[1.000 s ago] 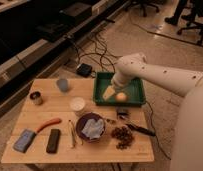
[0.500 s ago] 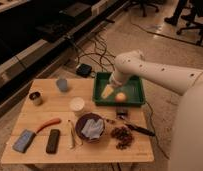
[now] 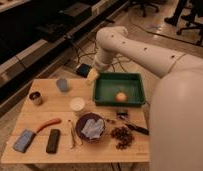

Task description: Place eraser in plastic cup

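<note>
One gripper [image 3: 91,76], jaws open, hangs at upper centre between plastic cup [image 3: 62,84] and green tray [image 3: 107,89]; eraser [image 3: 53,140] lies lower left.

A wooden table [image 3: 55,107] carries a green tray [image 3: 117,103] at its back right, with an orange ball [image 3: 121,96] inside. Left of the tray stands a white cup [image 3: 77,104]; a dark metal cup [image 3: 35,96] sits near the left edge. Nearer the front are a purple bowl [image 3: 78,125] holding a pale crumpled cloth [image 3: 93,129], an orange-handled implement [image 3: 47,123], a blue-grey block [image 3: 24,140] at the front left corner, and a dark cluster [image 3: 123,136] — possibly grapes — right of the bowl.
</note>
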You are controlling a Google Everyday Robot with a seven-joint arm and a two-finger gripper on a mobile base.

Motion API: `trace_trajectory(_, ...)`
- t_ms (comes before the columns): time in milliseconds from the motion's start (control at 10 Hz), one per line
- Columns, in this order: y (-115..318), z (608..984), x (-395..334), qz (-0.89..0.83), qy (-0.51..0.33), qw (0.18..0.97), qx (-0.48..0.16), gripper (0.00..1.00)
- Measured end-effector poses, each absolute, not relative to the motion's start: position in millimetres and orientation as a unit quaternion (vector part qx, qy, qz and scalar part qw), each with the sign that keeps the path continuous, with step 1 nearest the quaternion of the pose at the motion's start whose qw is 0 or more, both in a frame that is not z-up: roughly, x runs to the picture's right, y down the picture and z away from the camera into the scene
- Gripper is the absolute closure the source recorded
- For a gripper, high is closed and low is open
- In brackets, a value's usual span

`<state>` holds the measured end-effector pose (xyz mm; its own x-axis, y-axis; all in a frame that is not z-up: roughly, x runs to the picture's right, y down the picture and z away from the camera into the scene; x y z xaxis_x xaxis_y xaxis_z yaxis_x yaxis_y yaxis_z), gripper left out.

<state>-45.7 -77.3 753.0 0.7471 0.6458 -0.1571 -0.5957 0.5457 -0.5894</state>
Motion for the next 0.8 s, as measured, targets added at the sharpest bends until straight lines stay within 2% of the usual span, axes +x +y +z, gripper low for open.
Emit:
trace_trajectory(300, -55.1, 740.5, -102.4, 0.332, -0.041, 0.878, -0.342, 0.20)
trace_trajectory(800, 21.6, 736.3, -188.9, 0.295, -0.039, 0.887, -0.353, 0.20)
